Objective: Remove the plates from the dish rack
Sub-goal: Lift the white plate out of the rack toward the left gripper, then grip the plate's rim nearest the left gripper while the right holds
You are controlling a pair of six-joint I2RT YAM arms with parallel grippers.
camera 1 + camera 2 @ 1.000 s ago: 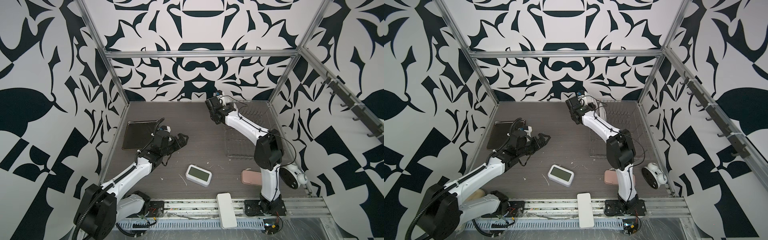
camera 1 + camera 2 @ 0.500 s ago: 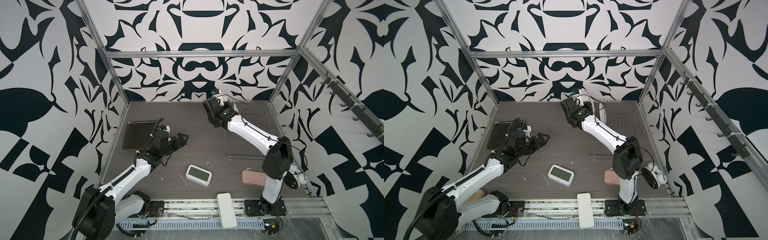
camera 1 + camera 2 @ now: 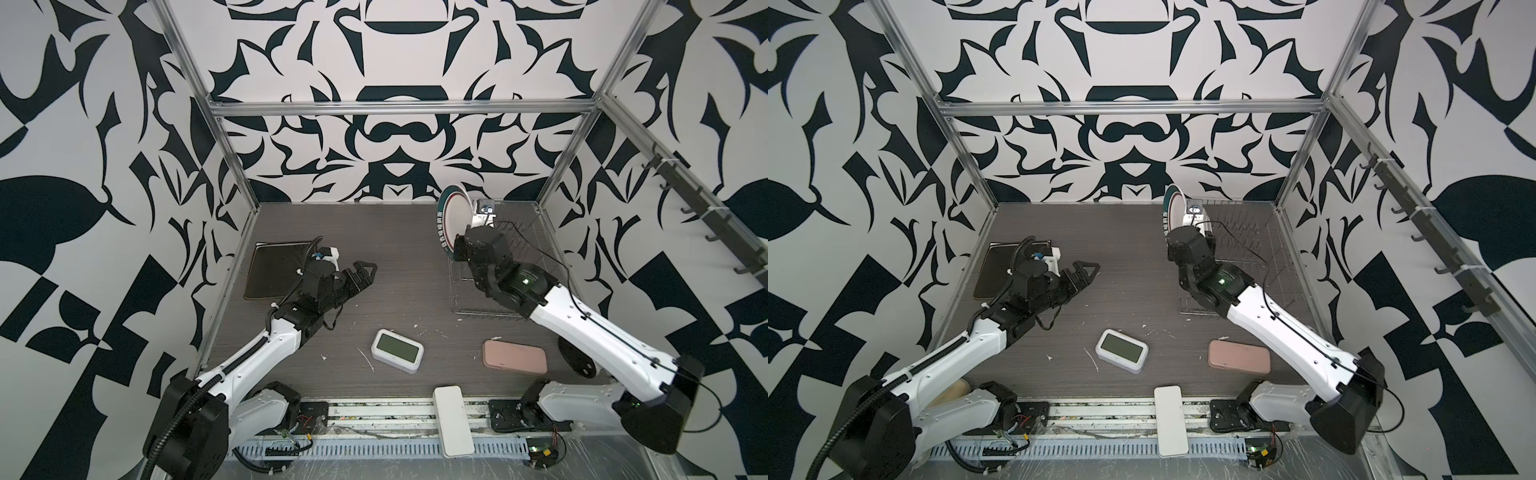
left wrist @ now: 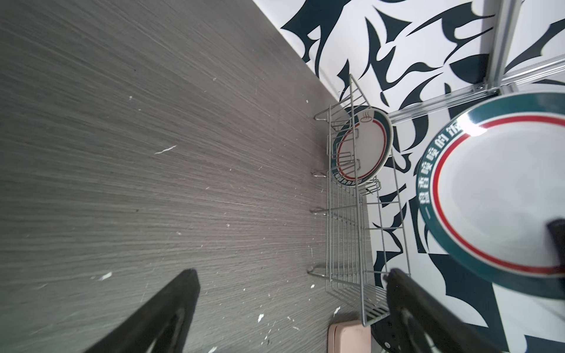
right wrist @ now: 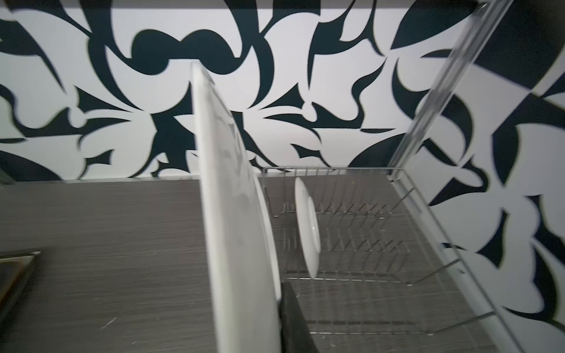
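The right claw (image 3: 454,248) is clamped on the lower rim of a round plate (image 3: 455,212). The plate rises above the claw, lifted clear of the rack (image 3: 525,239) beside and below it. The left claw (image 3: 361,272) gapes empty, well apart over the surface (image 3: 407,257), with a dark tray (image 3: 270,266) lying flat beside its wrist. A second plate (image 4: 363,146) stands in the rack beyond the right claw.

The carry likely goes best slowly: a firm pinch, the rim kept above the rack's wire side, then the plate tipped face-up before it is set down.

The held plate stands on edge, slightly tilted. Its printed face looks toward the left claw and its back toward the rack. Being round, it has no long axis.
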